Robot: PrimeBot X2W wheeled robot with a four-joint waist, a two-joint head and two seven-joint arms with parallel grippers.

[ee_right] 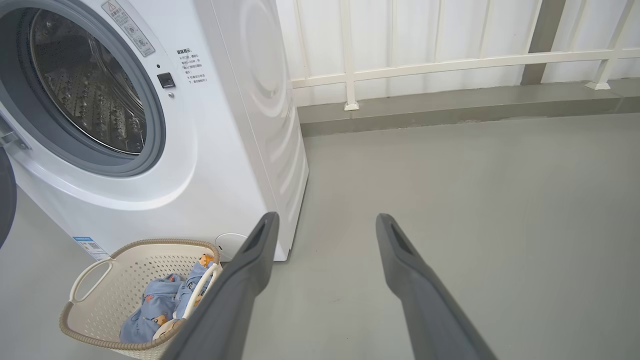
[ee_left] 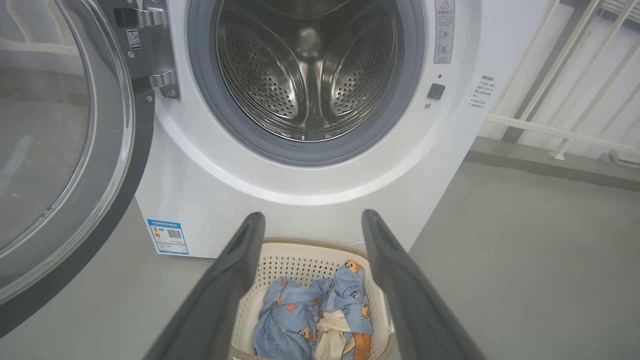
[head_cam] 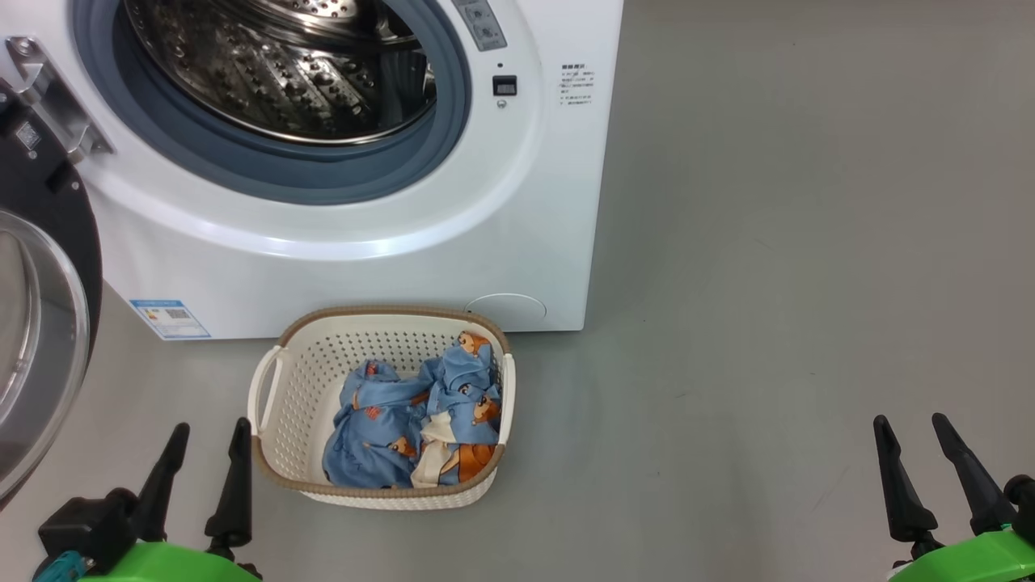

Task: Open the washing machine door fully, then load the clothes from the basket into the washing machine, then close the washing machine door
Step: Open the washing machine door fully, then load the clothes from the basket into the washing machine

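The white washing machine (head_cam: 364,259) (ee_left: 320,200) (ee_right: 220,150) stands with its steel drum (head_cam: 283,65) exposed. Its black-rimmed glass door (head_cam: 40,323) (ee_left: 60,150) is swung wide open to the left. On the floor in front sits the cream basket (head_cam: 291,388) (ee_left: 295,262) (ee_right: 100,295) holding the blue bear-print clothes (head_cam: 412,428) (ee_left: 310,320) (ee_right: 160,305). My left gripper (head_cam: 209,432) (ee_left: 312,220) is open and empty, just left of the basket and short of it. At the lower right, far from the basket, my right gripper (head_cam: 910,424) (ee_right: 327,220) is open over bare floor.
Grey floor (head_cam: 768,283) spreads to the right of the machine. A white railing (ee_right: 450,65) and a low grey kerb (ee_right: 450,107) run behind it. A blue label sticker (head_cam: 170,318) marks the machine's lower left corner.
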